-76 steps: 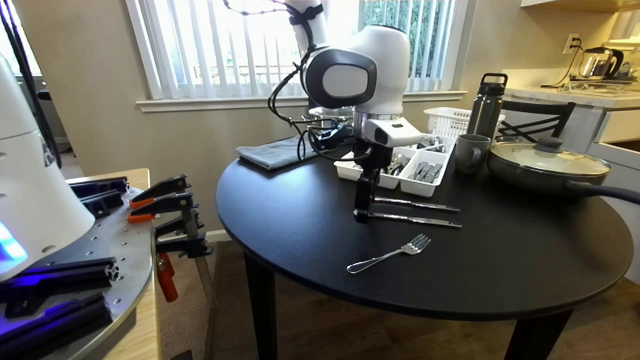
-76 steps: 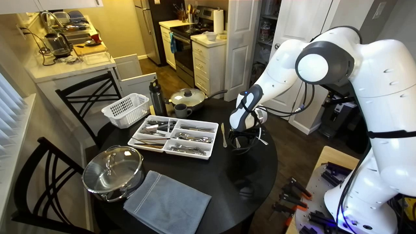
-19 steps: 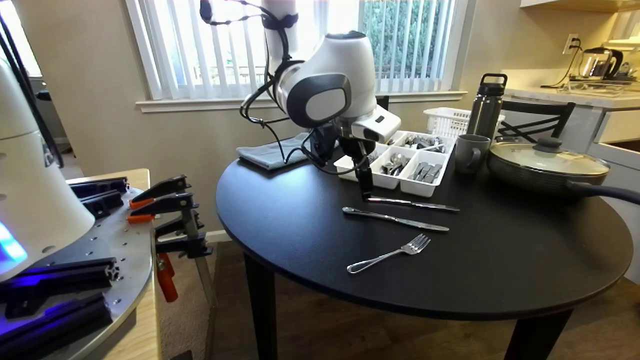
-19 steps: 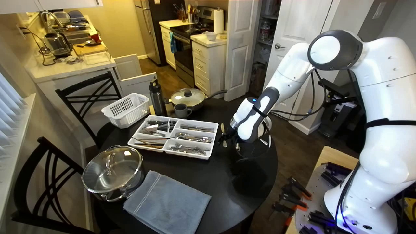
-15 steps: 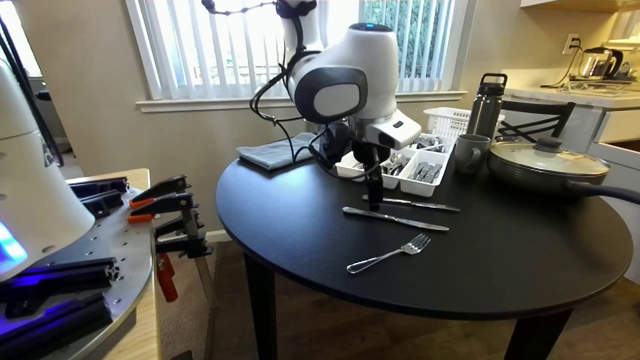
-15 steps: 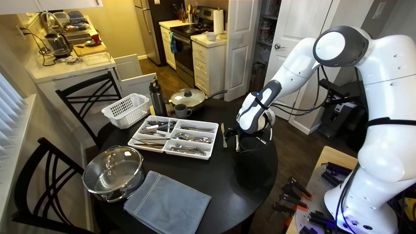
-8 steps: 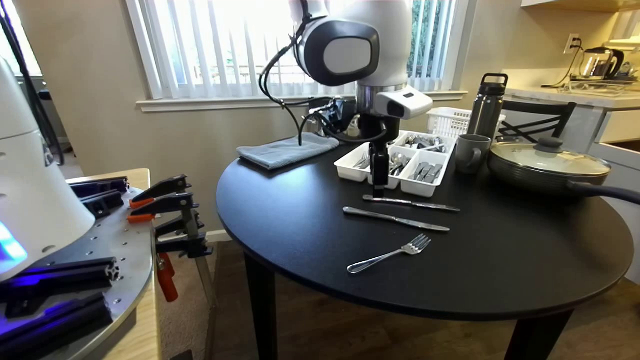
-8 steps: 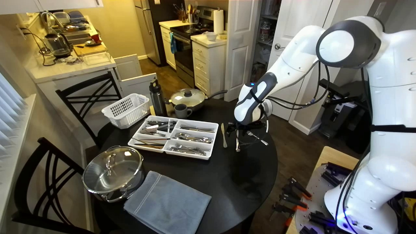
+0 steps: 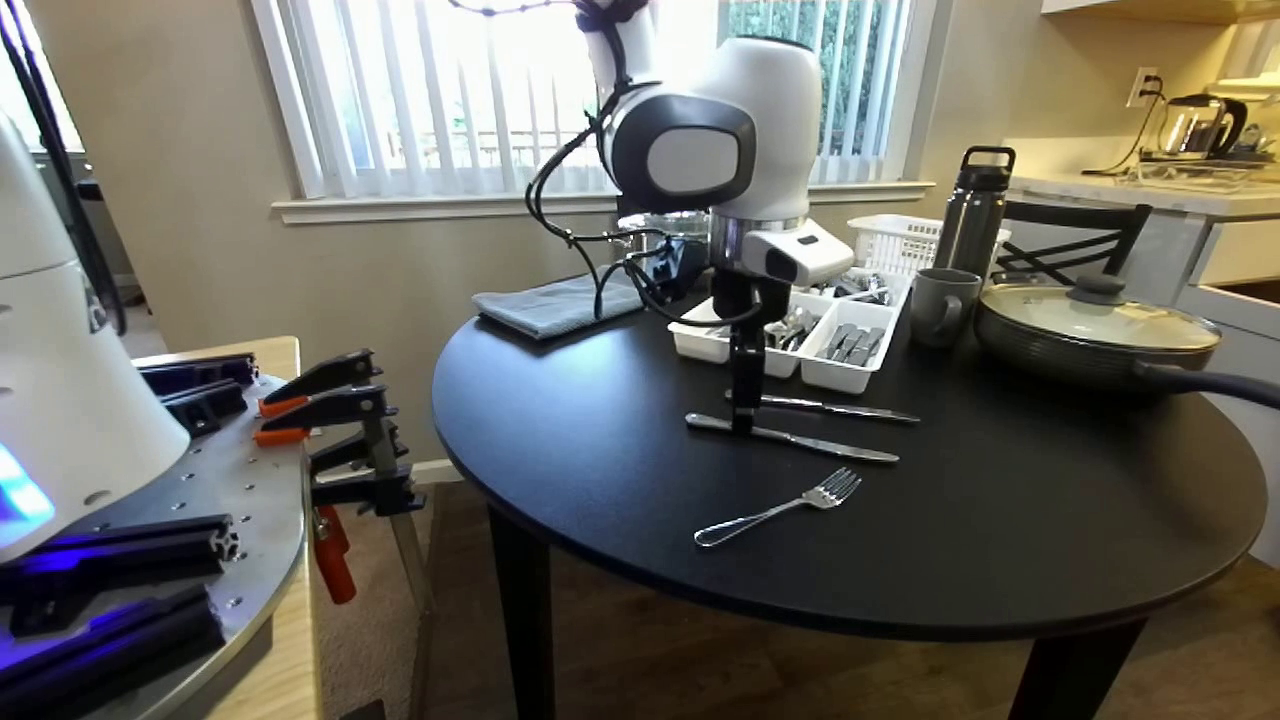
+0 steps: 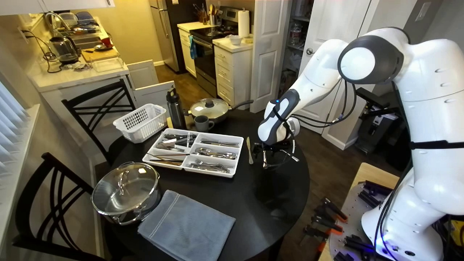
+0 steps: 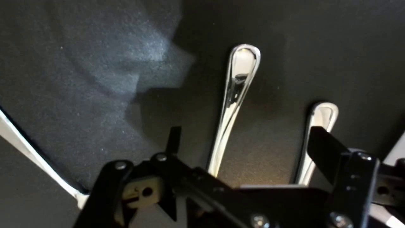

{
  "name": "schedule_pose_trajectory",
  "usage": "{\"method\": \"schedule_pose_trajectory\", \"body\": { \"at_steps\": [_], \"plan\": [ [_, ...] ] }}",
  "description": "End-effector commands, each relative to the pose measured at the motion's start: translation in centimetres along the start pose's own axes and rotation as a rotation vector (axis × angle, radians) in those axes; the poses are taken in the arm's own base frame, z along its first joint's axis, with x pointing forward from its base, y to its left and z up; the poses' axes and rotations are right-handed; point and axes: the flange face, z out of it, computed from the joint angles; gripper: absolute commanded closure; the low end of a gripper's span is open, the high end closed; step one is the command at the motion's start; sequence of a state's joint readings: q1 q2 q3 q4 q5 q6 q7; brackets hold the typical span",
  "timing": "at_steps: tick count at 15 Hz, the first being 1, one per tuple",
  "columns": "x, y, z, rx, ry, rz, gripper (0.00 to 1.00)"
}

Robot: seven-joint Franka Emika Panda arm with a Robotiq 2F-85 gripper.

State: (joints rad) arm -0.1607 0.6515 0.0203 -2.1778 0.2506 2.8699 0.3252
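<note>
My gripper (image 11: 248, 139) stands open, pointing down, low over the black round table (image 9: 1000, 540). Between its spread fingers lies the handle of a silver knife (image 11: 236, 91), not gripped. One of the fingers (image 11: 322, 144) overlaps the handle of another knife (image 11: 324, 115); contact cannot be told. In an exterior view the gripper (image 9: 743, 420) crosses the handle of the nearer knife (image 9: 835, 446), with the farther knife (image 9: 850, 408) behind it. A silver fork (image 9: 825, 493) lies on the near side; its handle (image 11: 34, 156) shows at the left of the wrist view.
Behind the knives stands a white cutlery tray (image 9: 838, 378) with spoons, forks and knives. A grey mug (image 9: 940, 305), a steel bottle (image 9: 968, 230) and a lidded pan (image 9: 1090, 355) are beside it. A folded cloth (image 10: 186, 228) and a glass-lidded pot (image 10: 125, 192) lie farther off.
Within the last second the gripper moved down towards the nearer knife. That nearer knife lies slightly shifted and turned compared with five seconds ago.
</note>
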Motion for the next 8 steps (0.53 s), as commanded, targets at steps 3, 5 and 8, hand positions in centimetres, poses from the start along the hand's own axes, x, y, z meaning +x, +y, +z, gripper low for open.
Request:
{"method": "schedule_pose_trajectory", "body": {
  "at_steps": [3,5,8],
  "plan": [
    [-0.10,1.23,2.74,0.027,-0.025,0.080,0.26],
    [-0.14,1.58,2.75,0.023,-0.028,0.099,0.39],
    [0.04,1.56,2.27,0.021,-0.024,0.112,0.58]
  ]
}}
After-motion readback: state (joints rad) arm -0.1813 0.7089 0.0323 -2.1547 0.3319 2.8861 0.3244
